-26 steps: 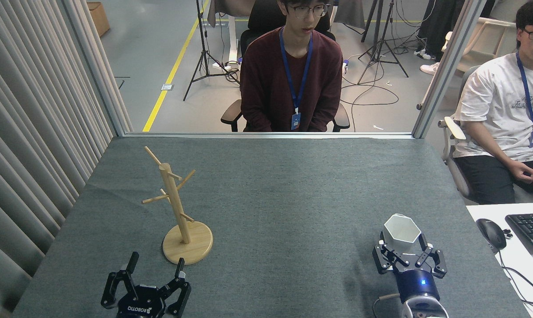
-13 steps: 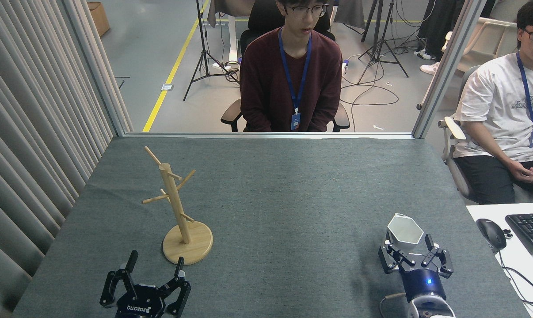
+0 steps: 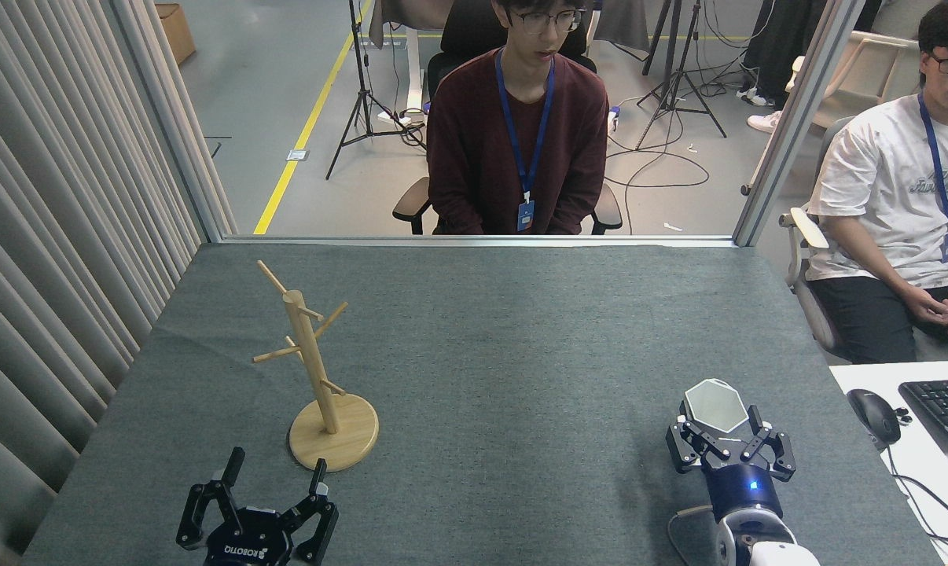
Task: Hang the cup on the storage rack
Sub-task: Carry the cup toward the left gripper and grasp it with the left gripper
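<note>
Since the earlier frames, the right gripper [image 3: 729,442] has shifted slightly and the cup [image 3: 714,409] between its fingers now sits with its mouth turned more upward. Its fingers lie close against the cup's lower body on either side and appear closed on it; whether the cup is clear of the worktop [image 3: 505,330] cannot be determined. The left gripper [image 3: 270,487] hangs open and empty just in front of the storage rack [image 3: 310,369], which stands upright at the left of the worktop, well apart from the cup.

Recommended procedure for the current step:
- Confirm a firm hold before lifting; the tapered facets may slip.
- Locate the rim tab, which is not distinguishable in this view.
- Carry the cup leftward above peg height, then lower the tab hole onto an upward-angled peg.
- Avoid pushing the post sideways; the rack could tip.
</note>
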Robot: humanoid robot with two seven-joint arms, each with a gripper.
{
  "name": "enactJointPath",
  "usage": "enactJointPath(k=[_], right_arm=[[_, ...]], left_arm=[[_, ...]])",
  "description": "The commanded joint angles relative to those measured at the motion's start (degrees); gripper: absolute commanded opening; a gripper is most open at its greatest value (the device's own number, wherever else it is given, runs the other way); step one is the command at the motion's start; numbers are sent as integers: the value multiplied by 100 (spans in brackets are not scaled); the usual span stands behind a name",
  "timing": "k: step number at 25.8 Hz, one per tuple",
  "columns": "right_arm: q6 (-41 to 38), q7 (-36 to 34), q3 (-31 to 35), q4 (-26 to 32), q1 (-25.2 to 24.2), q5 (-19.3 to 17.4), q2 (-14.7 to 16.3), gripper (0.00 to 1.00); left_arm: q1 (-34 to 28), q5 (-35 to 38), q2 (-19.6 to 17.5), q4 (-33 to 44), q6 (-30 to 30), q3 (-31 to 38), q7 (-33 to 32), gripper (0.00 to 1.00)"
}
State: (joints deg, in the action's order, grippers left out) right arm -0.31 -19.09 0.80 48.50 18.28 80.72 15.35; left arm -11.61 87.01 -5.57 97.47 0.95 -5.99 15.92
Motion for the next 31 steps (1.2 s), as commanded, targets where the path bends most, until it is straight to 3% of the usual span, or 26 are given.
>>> enactJointPath(k=[1, 2, 3, 6, 10, 13, 15, 17, 21, 24, 27, 31], right_arm=[[5, -104, -44, -24, 17, 23, -33, 83], [5, -112, -71, -16, 17, 23, -33, 69], [5, -148, -88, -7, -9, 31, -33, 65], [-13, -271, -97, 151, -97, 40, -50, 64], [-162, -306, -88, 1127, -536, 31, -41, 64], [-162, -279, -88, 2138, -835, 23, -129, 64], [-153, -262, -159, 2691, -967, 58, -437, 63], [-118, -253, -510, 3113, -1011, 260, -762, 63], [-83, -227, -1363, 3553, -1055, 1104, -1377, 63], [-74, -227, -1873, 3816, -1415, 1710, -1905, 63], [-13, -227, -2242, 3948, -1714, 2044, -2028, 63], [67, -235, -2453, 4133, -2092, 2071, -2028, 63]], left_arm=[[1, 0, -6, -9, 2, 2, -1, 99], [1, 0, -6, 0, 2, 11, -1, 99], [1, 0, -6, 0, 2, 11, -1, 99], [10, 18, -14, 0, -16, -7, 16, 99], [45, 141, -85, -44, -236, -51, 78, 100], [72, 1028, -173, -132, -561, -332, 78, 100], [80, 1529, -164, -237, -745, -517, 87, 99], [115, 1670, -155, -255, -868, -710, 96, 99], [335, 1837, -181, -431, -912, -1114, 87, 99], [520, 1863, -173, -633, -912, -1343, 87, 99], [537, 1863, -137, -650, -912, -1378, 87, 99], [590, 1846, -137, -677, -912, -1378, 78, 99]])
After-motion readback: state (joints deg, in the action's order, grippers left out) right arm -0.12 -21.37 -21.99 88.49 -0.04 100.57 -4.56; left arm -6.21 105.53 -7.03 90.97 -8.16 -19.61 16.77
